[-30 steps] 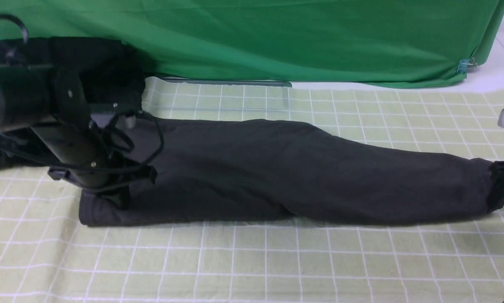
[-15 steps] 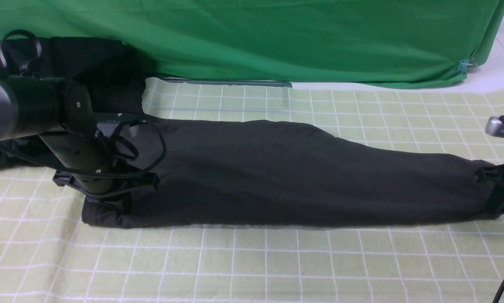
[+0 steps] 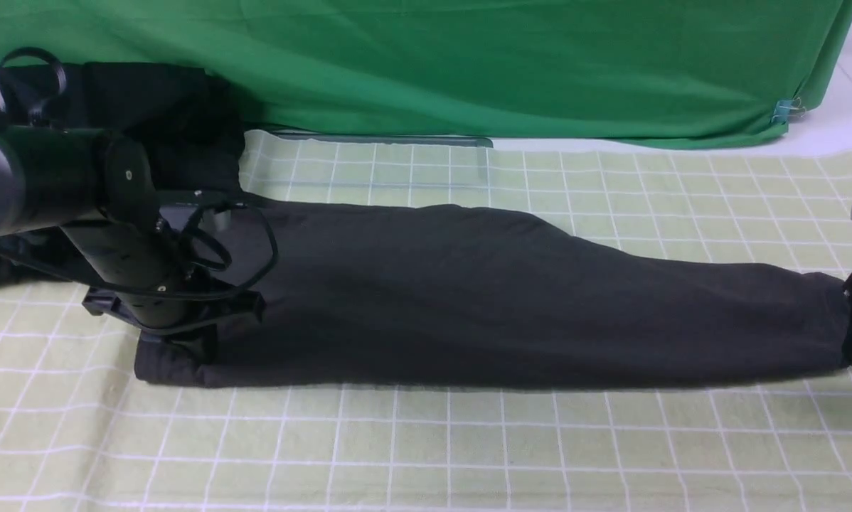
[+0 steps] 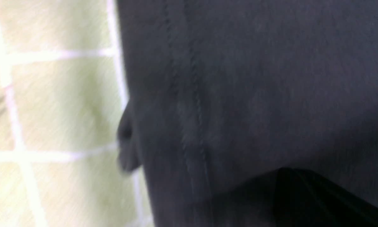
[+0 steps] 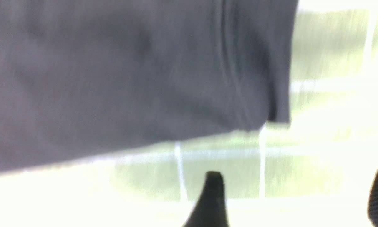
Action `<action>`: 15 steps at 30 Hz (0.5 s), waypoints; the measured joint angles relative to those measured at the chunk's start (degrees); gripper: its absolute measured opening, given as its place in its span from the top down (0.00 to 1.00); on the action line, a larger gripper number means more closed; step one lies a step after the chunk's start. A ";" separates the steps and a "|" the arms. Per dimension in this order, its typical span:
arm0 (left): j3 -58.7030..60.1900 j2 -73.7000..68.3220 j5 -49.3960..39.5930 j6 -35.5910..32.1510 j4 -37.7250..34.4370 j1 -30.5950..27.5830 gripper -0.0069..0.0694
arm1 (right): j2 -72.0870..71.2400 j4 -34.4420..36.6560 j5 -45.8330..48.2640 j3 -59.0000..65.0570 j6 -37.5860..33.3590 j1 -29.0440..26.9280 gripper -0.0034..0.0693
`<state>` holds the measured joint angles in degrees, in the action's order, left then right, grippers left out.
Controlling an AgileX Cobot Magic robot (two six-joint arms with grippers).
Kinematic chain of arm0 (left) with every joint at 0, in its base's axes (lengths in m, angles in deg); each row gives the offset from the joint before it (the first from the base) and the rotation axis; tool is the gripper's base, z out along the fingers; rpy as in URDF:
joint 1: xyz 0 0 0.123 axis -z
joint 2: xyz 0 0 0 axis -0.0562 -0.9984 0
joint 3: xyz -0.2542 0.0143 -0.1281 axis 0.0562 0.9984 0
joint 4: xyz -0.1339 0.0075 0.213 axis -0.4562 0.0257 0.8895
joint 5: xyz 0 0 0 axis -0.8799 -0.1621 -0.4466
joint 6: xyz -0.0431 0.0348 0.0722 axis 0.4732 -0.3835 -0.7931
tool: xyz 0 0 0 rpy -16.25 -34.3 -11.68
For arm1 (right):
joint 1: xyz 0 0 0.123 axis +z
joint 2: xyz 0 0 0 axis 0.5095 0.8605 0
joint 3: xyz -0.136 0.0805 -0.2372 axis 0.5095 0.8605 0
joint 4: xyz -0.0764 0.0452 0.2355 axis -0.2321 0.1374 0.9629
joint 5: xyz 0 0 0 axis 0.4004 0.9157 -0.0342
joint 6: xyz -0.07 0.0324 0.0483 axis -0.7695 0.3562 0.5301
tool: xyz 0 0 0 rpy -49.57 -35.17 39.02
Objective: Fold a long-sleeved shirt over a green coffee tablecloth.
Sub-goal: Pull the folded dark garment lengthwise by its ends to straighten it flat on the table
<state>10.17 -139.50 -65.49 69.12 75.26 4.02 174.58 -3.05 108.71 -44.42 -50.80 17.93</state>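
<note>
1. The green coffee tablecloth (image 3: pixel 469 455) fills the lower two thirds of the front view. It is pale yellow-green with a thin white grid.
2. A plain bright green cloth (image 3: pixel 469 64) hangs across the top of the frame, behind the tablecloth's far edge.
3. The long-sleeved shirt (image 3: pixel 483 291) lies flat on the tablecloth as one long charcoal band. It runs from the lower left of centre to the right edge of the frame, wider at the left and narrower toward the right. No print or label is visible.
4. A blacker mass of clothing (image 3: pixel 163 107) sits in the upper left, touching the shirt's far left corner.
5. The left arm (image 3: pixel 49 178) enters from the left edge and angles down onto the shirt's left end.
6. The left gripper (image 3: pixel 184 345) has its jaws together, clamped on the bunched left end of the shirt. The left wrist view shows the stitched hem just beside one dark finger.
7. The right gripper (image 5: pixel 294 198) has its jaws wide apart. In the right wrist view its fingertips (image 5: pixel 209 198) stand over bare tablecloth, near the shirt's hemmed right end but clear of it.
</note>
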 joint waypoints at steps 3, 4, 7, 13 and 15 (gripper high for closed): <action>0.15 3.71 -1.11 0.34 0.28 -0.10 0.91 | -1.75 0.44 1.75 -1.00 -0.02 0.00 0.10; 0.15 5.02 -1.20 0.34 -0.16 -0.16 0.91 | -2.34 1.02 0.76 -1.04 -0.09 0.00 0.10; 0.15 8.16 -1.30 0.34 -2.25 -0.34 0.91 | -3.12 4.76 -4.62 -1.11 -1.50 0.00 0.11; 0.28 9.33 -1.72 0.34 -4.21 -0.34 0.91 | 2.04 9.61 -10.09 -2.78 -4.32 0.00 0.11; 0.46 9.33 -1.79 0.34 -4.70 -0.34 0.91 | 5.38 9.67 -10.45 -3.98 -4.54 0.00 0.12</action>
<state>10.62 -130.17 -67.28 69.46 70.56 3.67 179.96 6.62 98.26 -48.39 -55.34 17.93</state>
